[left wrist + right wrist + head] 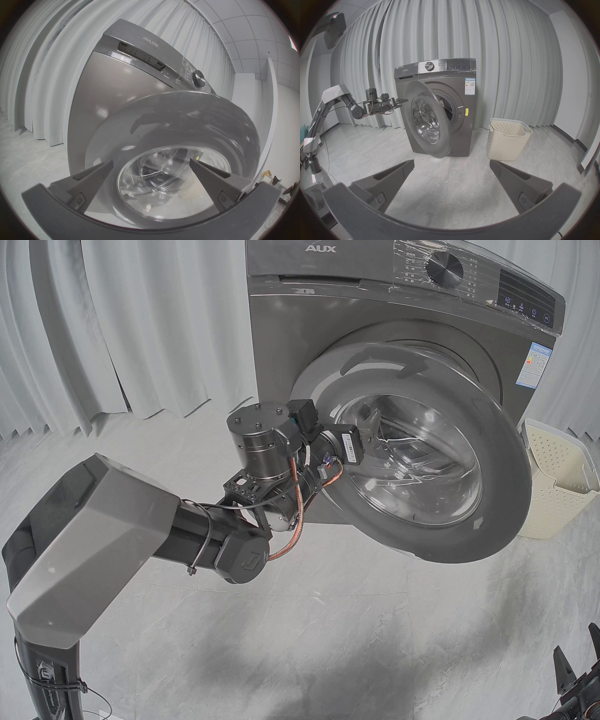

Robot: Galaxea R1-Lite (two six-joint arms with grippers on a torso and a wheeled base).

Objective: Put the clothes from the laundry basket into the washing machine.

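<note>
A grey front-loading washing machine (400, 321) is seen standing on the pale marbled floor (325, 640) before white pleated curtains (125, 321). Its round glass-centred door (431, 465) is swung partly open. A cream perforated plastic laundry basket (559, 480) is set on the floor just beside the machine, on the robot's right (what lies inside it cannot be told).

The left gripper (369, 427) is held out at the door's rim, on the side nearer the curtains. In the left wrist view its two dark fingers (106, 170) are spread apart with nothing clamped between them, and the door's glass (162, 184) is seen just ahead of the gap. Whether a finger touches the door cannot be made out.

The right gripper (580, 655) is kept high over the floor, well apart from machine and basket. Its fingers (406, 170) are likewise parted and empty. From that wrist, the washing machine (456, 93), its door (428, 118), the basket (507, 137) and the left gripper (400, 101) at the door's edge are all visible.
</note>
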